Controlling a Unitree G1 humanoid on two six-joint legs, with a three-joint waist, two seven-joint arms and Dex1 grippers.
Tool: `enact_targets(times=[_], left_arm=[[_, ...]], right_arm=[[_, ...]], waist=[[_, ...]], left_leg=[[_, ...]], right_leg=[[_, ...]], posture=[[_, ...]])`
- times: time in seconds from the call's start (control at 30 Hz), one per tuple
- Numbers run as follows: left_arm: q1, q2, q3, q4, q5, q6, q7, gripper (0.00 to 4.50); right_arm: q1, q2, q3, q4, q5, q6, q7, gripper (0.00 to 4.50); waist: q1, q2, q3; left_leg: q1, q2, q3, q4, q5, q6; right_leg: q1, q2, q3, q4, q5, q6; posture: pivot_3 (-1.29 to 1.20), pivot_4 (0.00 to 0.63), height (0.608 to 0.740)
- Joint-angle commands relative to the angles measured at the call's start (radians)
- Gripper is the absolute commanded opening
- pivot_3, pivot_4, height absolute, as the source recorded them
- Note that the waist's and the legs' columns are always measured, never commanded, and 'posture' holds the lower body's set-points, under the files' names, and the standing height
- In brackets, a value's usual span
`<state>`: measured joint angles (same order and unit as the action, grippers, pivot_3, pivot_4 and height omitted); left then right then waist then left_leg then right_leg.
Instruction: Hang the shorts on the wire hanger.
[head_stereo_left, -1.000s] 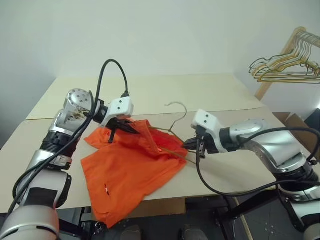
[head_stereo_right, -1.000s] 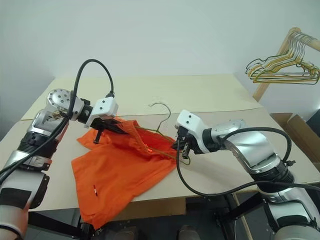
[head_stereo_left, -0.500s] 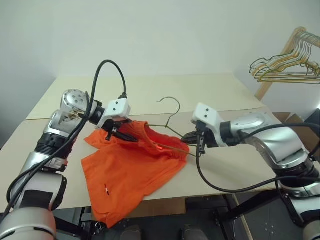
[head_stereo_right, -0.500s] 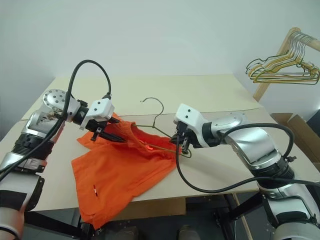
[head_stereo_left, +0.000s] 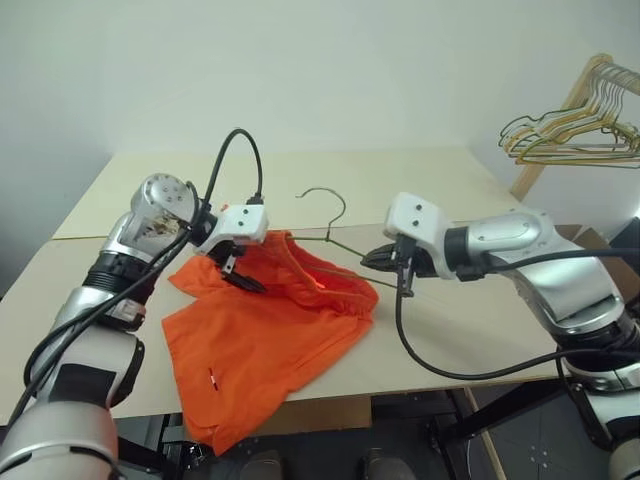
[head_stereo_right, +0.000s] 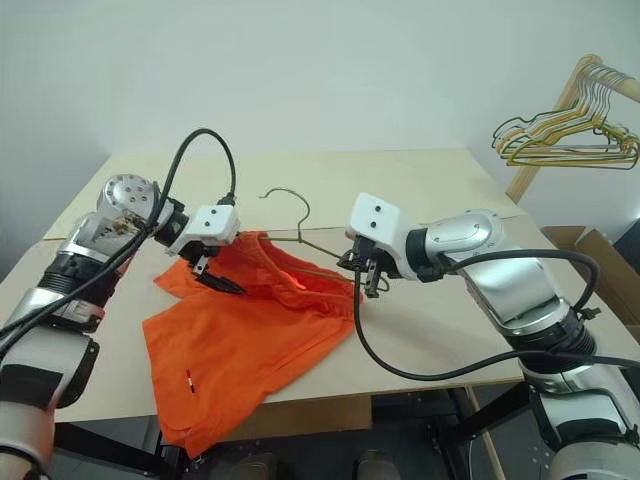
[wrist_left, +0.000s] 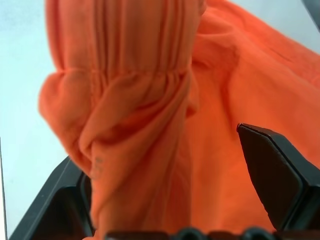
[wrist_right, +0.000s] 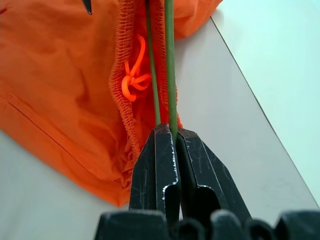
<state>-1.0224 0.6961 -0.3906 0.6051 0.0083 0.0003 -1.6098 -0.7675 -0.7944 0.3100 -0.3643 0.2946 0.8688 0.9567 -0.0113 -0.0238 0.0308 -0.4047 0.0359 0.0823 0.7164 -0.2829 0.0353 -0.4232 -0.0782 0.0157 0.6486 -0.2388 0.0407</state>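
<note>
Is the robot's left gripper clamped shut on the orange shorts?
No, the left gripper stands with its jaws wide apart, and the shorts bunch loosely between them.

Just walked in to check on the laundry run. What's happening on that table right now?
The robot is working orange shorts onto a wire hanger on the table. Its right gripper is shut on the hanger's wire at one end, with the wire running inside the waistband and the hook sticking out above the fabric. The left gripper is open, with a bunched fold of waistband between its fingers, not pinched. Most of the shorts lie on the table, one leg draping over the front edge. A bunch of spare hangers hangs on a rack to the right.
</note>
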Motion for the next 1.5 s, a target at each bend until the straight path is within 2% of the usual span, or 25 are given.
enact_targets(times=[0.03, 0.1, 0.23, 0.57, 1.07, 1.1, 1.13, 1.2, 1.4, 1.5], left_arm=[[-0.052, -0.015, 0.015, 0.029, 0.007, -0.014, -0.003, 4.11], [-0.062, -0.026, 0.020, 0.047, 0.015, -0.018, -0.002, 3.94], [-0.071, -0.036, 0.022, 0.072, 0.023, -0.026, -0.004, 3.04], [-0.093, -0.054, 0.030, 0.135, 0.050, -0.066, 0.005, 0.04], [-0.104, -0.055, 0.050, 0.149, 0.032, -0.053, -0.005, 0.01], [-0.105, -0.055, 0.052, 0.150, 0.030, -0.047, -0.005, 0.00], [-0.106, -0.054, 0.053, 0.151, 0.027, -0.044, -0.005, 0.00], [-0.105, -0.051, 0.056, 0.154, 0.025, -0.039, -0.005, 0.00], [-0.093, -0.046, 0.066, 0.161, 0.021, -0.017, -0.005, 0.00], [-0.091, -0.049, 0.071, 0.168, 0.027, -0.011, -0.001, 0.00]], right_arm=[[-0.034, -0.007, -0.022, -0.028, -0.013, -0.042, 0.009, 0.00], [-0.036, -0.006, -0.023, -0.027, -0.017, -0.043, 0.013, 0.00], [-0.038, -0.004, -0.027, -0.028, -0.018, -0.038, 0.019, 0.00], [-0.051, -0.001, -0.057, -0.027, 0.025, 0.000, 0.049, 0.00], [-0.048, -0.024, -0.076, -0.019, 0.054, -0.005, 0.067, 0.00], [-0.042, -0.029, -0.082, -0.019, 0.053, -0.010, 0.065, 0.55], [-0.033, -0.033, -0.093, -0.021, 0.056, -0.013, 0.063, 0.72], [-0.019, -0.045, -0.117, -0.023, 0.064, -0.007, 0.059, 1.31], [0.035, -0.109, -0.212, -0.018, 0.085, 0.023, 0.045, 3.43], [0.061, -0.155, -0.321, 0.012, 0.105, 0.032, 0.030, 4.40]], waist=[[0.000, 0.000, 0.000], [0.000, 0.000, 0.000], [-0.001, 0.000, 0.000], [-0.001, 0.000, 0.000], [-0.001, 0.000, 0.000], [-0.001, 0.000, 0.000], [0.000, 0.000, 0.000], [0.000, 0.000, 0.000], [0.000, 0.000, 0.000], [0.000, 0.000, 0.000]], left_leg=[[0.000, 0.000, 0.000, 0.000, 0.000, 0.000], [0.000, 0.000, 0.000, 0.000, 0.000, 0.000], [0.000, 0.000, 0.000, 0.000, 0.000, 0.000], [0.000, 0.000, 0.000, 0.000, 0.000, 0.000], [0.000, 0.000, 0.000, 0.000, 0.000, 0.000], [0.000, 0.000, 0.000, 0.000, 0.000, 0.000], [0.000, 0.000, 0.000, 0.000, 0.000, 0.000], [0.000, 0.000, 0.000, 0.000, 0.000, 0.000], [0.000, 0.000, 0.000, 0.000, 0.000, 0.000], [0.000, 0.000, 0.000, 0.000, 0.000, 0.000]], right_leg=[[0.000, 0.000, 0.000, 0.000, 0.000, 0.000], [0.000, 0.000, 0.000, 0.000, 0.000, 0.000], [0.000, 0.000, 0.000, 0.000, 0.000, 0.000], [0.000, 0.000, 0.000, 0.000, 0.000, 0.000], [0.000, 0.000, 0.000, 0.000, 0.000, 0.000], [0.000, 0.000, 0.000, 0.000, 0.000, 0.000], [0.000, 0.000, 0.000, 0.000, 0.000, 0.000], [0.000, 0.000, 0.000, 0.000, 0.000, 0.000], [0.000, 0.000, 0.000, 0.000, 0.000, 0.000], [0.000, 0.000, 0.000, 0.000, 0.000, 0.000]], posture=[[0.01, 0.000, 0.740], [0.01, 0.000, 0.740], [0.01, 0.000, 0.740], [0.00, 0.000, 0.740], [0.01, 0.000, 0.740], [0.01, 0.000, 0.740], [0.01, 0.000, 0.740], [0.01, 0.000, 0.740], [0.00, 0.000, 0.740], [-0.01, 0.000, 0.740]])
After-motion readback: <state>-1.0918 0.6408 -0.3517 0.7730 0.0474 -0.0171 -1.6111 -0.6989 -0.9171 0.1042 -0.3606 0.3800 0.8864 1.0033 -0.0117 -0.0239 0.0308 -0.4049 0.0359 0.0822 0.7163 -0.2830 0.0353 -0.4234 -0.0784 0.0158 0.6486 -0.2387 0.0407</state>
